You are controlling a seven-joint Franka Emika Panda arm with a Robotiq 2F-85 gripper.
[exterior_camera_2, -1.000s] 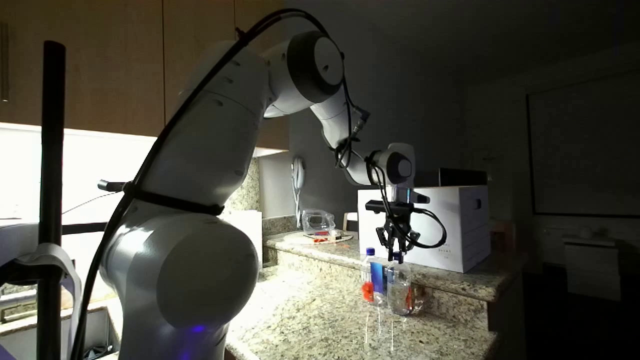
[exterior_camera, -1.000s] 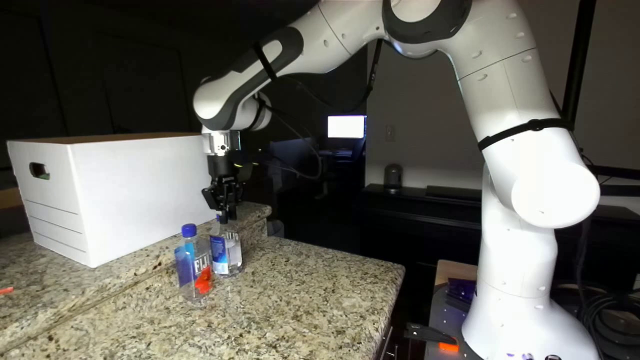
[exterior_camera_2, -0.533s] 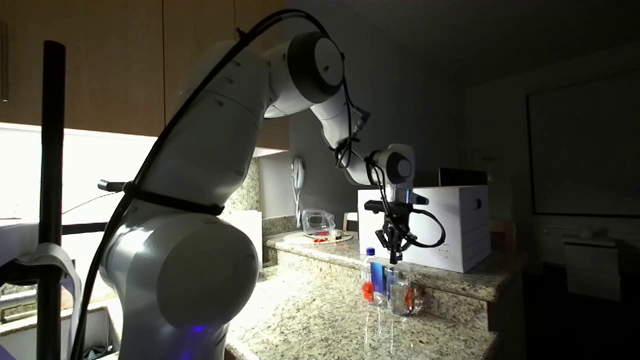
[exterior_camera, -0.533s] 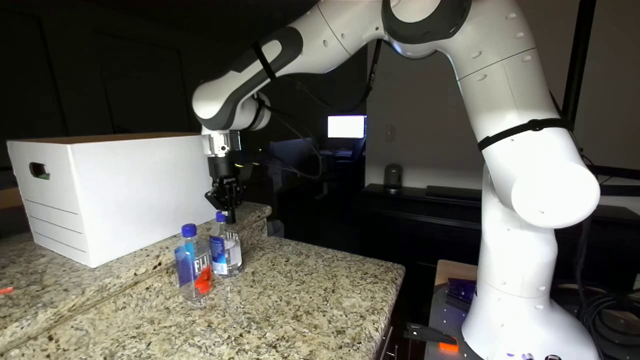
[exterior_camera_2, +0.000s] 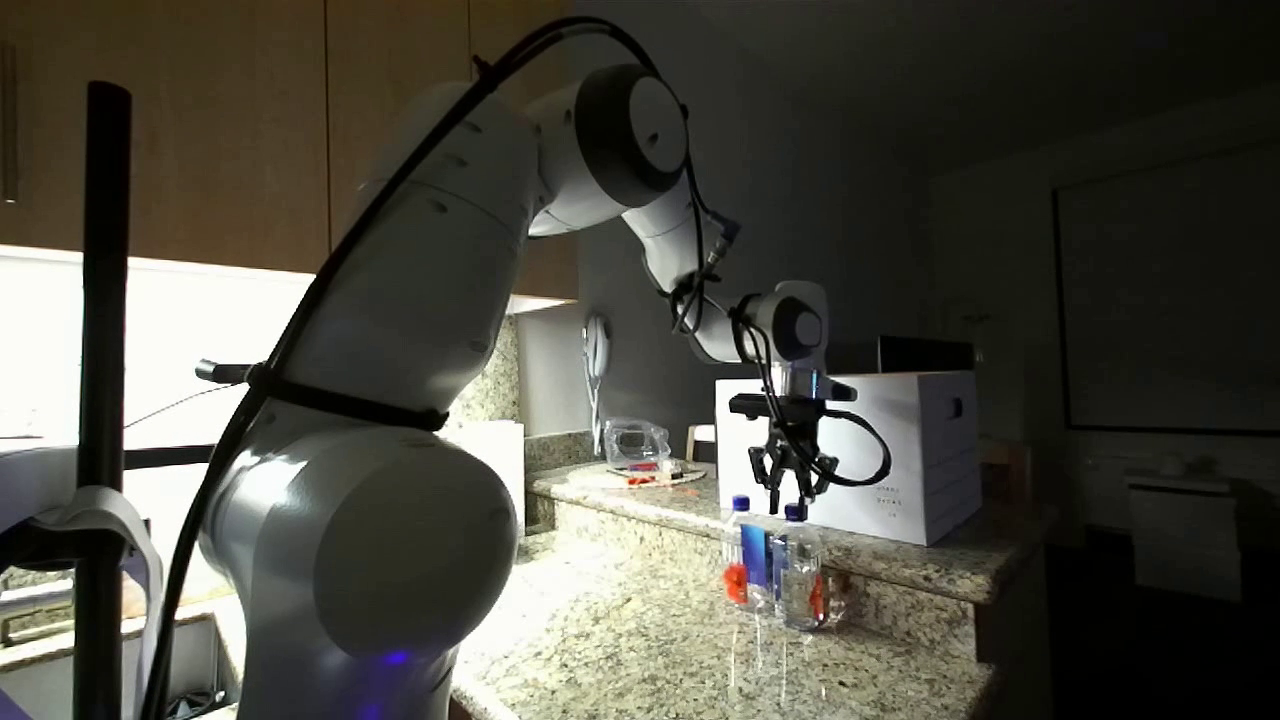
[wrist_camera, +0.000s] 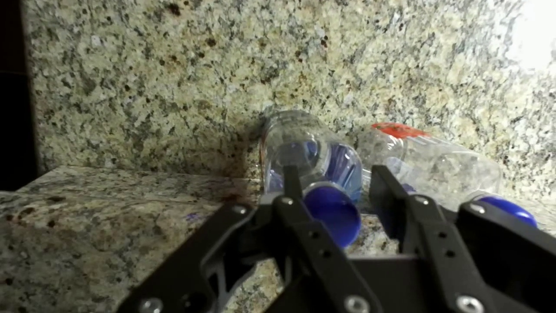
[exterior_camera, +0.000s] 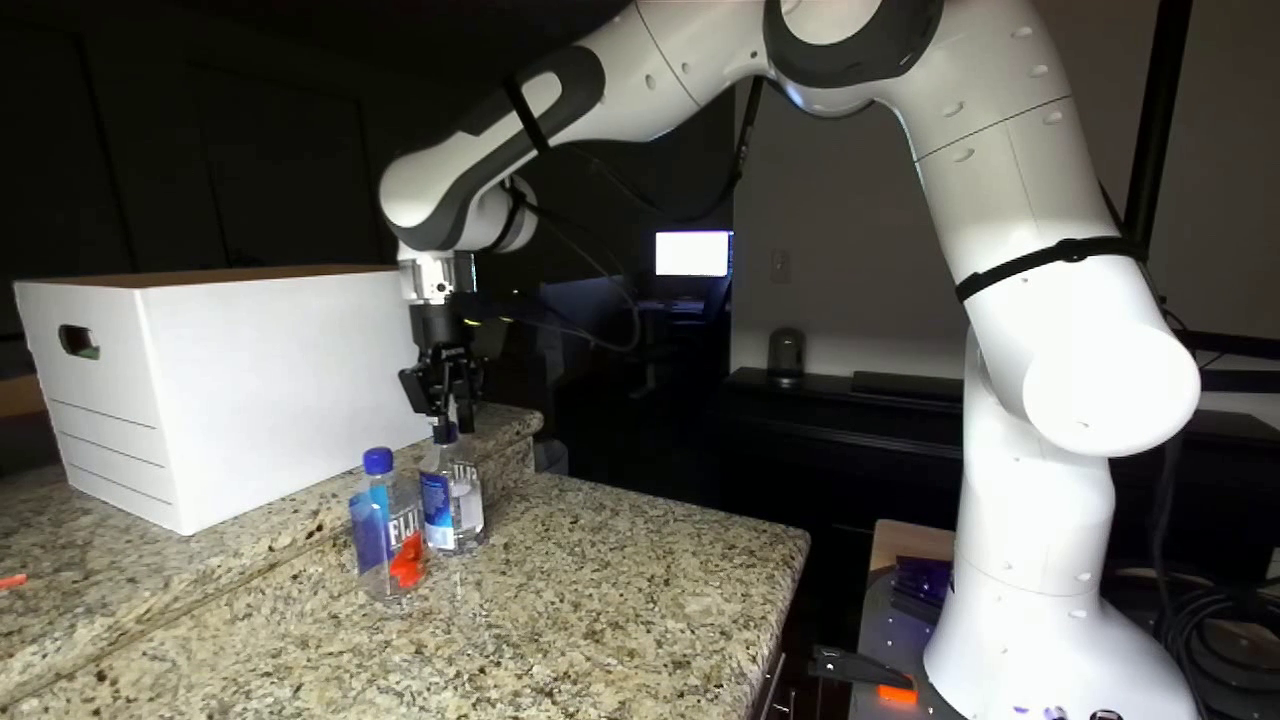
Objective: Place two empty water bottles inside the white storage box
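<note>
Blue-capped bottle [wrist_camera: 315, 156] is overhung by the gripper [wrist_camera: 335, 174], jaws apart, presumably for top grasping; second bottle [wrist_camera: 443, 167] is seen at three o'clock, wrist view.

Blue-capped clear plastic bottle [exterior_camera: 388, 530], red-orange near its base: "FIJI", white capitals. Second blue-capped clear plastic bottle [exterior_camera: 452, 502]: white lettering, unclear from here. White rectangular cardboard box [exterior_camera_2: 905, 440]: print too small.

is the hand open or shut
The hand is open: in the wrist view its fingers stand apart, with a blue cap showing between them. Whether they touch it, I cannot tell.
</note>
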